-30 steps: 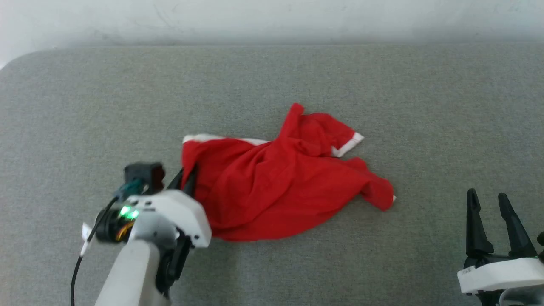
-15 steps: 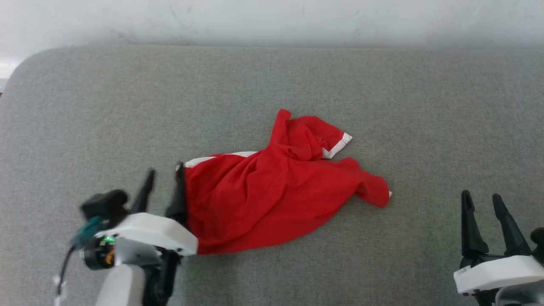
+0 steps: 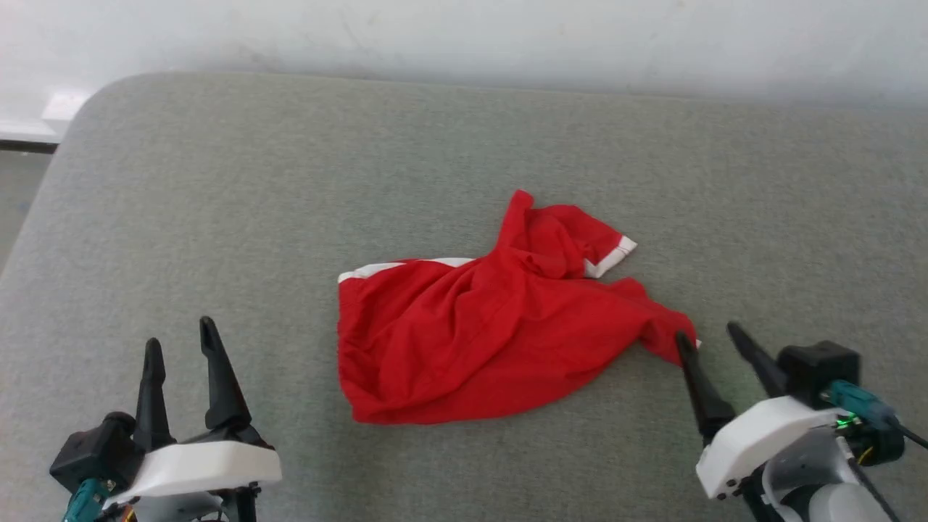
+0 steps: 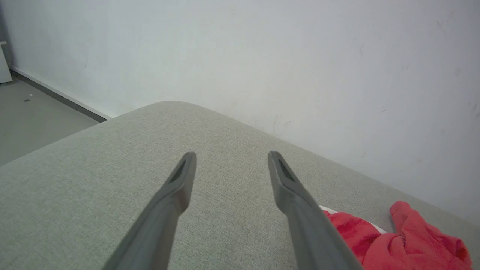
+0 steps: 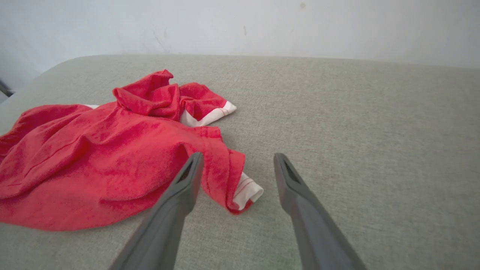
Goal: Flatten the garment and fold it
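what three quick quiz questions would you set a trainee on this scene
1. True or false: the left gripper is shut on the garment.
2. Which gripper has its fingertips by the garment's white-edged corner? A) the left one B) the right gripper
3. Fill in: the garment lies ___ on the grey surface, not yet folded.
Key: 1 false, its jaws stand open, apart from the cloth; 2 B; 3 crumpled.
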You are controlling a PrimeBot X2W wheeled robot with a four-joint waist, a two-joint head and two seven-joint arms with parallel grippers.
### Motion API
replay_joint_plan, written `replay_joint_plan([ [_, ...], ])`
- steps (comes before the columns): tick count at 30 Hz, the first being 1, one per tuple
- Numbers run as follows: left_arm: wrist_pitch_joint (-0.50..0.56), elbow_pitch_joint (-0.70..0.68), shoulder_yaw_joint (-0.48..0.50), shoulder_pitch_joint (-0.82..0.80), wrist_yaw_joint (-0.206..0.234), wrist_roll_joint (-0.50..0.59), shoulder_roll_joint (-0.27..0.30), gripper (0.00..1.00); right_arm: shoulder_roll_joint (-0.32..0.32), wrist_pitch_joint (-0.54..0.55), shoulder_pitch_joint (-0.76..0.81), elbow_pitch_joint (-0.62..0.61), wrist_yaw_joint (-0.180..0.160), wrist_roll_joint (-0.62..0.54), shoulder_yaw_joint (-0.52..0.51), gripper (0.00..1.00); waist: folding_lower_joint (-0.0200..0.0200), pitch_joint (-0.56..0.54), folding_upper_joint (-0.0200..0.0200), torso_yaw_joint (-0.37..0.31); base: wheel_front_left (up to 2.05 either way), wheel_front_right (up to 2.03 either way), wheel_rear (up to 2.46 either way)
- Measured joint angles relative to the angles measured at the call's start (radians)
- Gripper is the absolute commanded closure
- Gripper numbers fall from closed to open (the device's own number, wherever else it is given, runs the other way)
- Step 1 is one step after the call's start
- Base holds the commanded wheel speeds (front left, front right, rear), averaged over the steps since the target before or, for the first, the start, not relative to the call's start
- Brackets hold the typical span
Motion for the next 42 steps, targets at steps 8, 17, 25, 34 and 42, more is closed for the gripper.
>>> replay_joint_plan([
  [8,-0.002,0.000,-0.017,0.007,0.001,-0.005,-0.012,0.00,0.001,0.146,0.000,0.053,0.000,-0.038,0.036,0.23,0.0000,-0.017,0.0000,0.062,0.00,0.00,0.00],
  [17,-0.002,0.000,-0.007,0.014,0.001,-0.005,-0.015,0.00,0.002,0.123,-0.055,0.114,0.000,-0.012,-0.008,1.00,0.0000,-0.035,0.0000,0.066,0.00,0.00,0.00],
  [25,-0.002,0.009,-0.011,0.021,-0.002,-0.006,-0.016,0.00,0.003,0.222,-0.049,-0.048,0.000,0.246,-0.070,1.00,0.0000,-0.044,0.0001,0.020,0.00,0.00,0.00],
  [34,-0.002,0.010,-0.009,0.022,-0.007,-0.025,-0.019,0.00,0.001,0.413,0.236,-0.244,0.000,0.390,-0.272,1.00,0.0000,-0.013,0.0001,-0.003,0.00,0.00,0.00],
  [42,-0.002,0.012,-0.004,0.020,-0.008,-0.035,-0.019,0.00,0.003,0.520,0.416,-0.217,0.000,0.267,-0.368,0.59,0.0000,0.020,0.0001,-0.004,0.00,0.00,0.00],
])
